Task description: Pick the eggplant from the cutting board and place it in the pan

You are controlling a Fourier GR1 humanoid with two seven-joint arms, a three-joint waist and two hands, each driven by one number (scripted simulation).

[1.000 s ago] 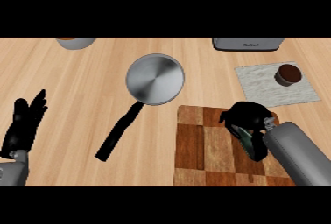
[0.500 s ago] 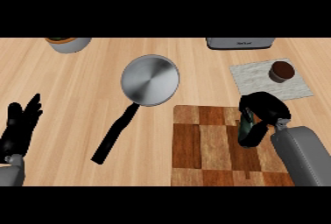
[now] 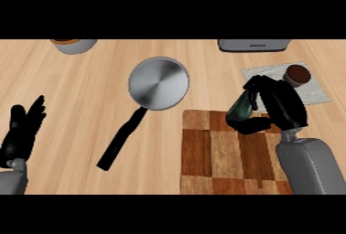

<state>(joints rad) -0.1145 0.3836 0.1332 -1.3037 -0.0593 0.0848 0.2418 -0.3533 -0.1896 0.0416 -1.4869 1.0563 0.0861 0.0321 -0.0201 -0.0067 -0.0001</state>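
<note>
Right robot hand point(image 3: 280, 106) clenched round eggplant point(image 3: 240, 109), at board's point(image 3: 216, 155) 1 o'clock edge | step: carrying | next: travel toward 10 o'clock, release over pan point(image 3: 159, 83) | left robot hand point(image 3: 24, 132) released, resting.

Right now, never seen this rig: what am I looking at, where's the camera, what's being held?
It is a humanoid robot at a wooden kitchen counter. The one view comes from its head, looking steeply down, so only forearms and black hands show, entering from the lower edge.

The right hand has its fingers curled round a dark green eggplant, held at the upper right corner of the checkered cutting board. The left hand rests open at the left edge.

Also there: a steel pan with a black handle, a brown round item on a grey cloth, a grey appliance and a pot at the far edge.
</note>
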